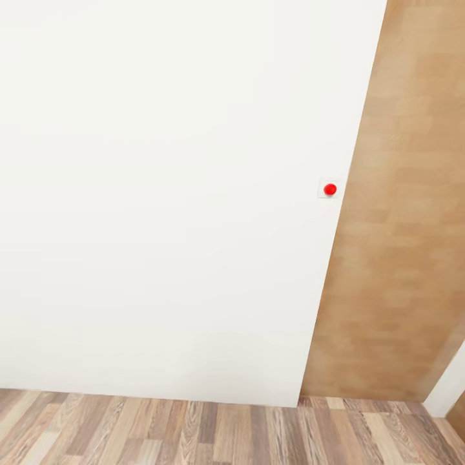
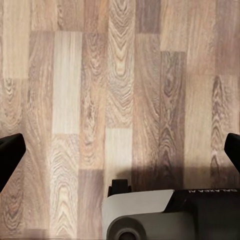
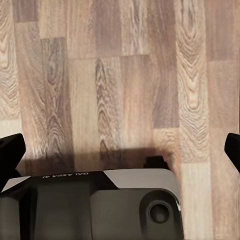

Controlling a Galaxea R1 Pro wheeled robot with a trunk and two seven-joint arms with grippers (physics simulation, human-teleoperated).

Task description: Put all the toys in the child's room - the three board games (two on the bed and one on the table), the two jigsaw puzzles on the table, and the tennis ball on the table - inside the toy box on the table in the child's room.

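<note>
A broad white wall (image 1: 168, 194) is taking up most of the head view, with a panel of light wood (image 1: 400, 226) standing beside it on the right and a strip of plank floor (image 1: 194, 433) running along the bottom. A small white plate with a red button (image 1: 330, 189) is sitting on the wall near its edge with the wood panel.

Both wrist cameras are looking straight down at the plank floor (image 2: 120, 85), and part of the robot's own grey-and-black base (image 2: 165, 215) is showing under each arm (the arms seem to be hanging at its sides). The left gripper (image 2: 120, 152) is standing wide, its two dark fingertips (image 2: 10, 155) sitting at opposite edges of the picture with nothing between them. The right gripper (image 3: 120, 152) is spread just as wide and is also carrying nothing.

None of the toys, the toy box, the table or the bed is appearing here, so their whereabouts cannot be told. The robot is probably travelling or turning toward the child's room. Doing this well would mean keeping the arms tucked, staying off the wall, and swinging the base until the room's furniture is coming into sight.
</note>
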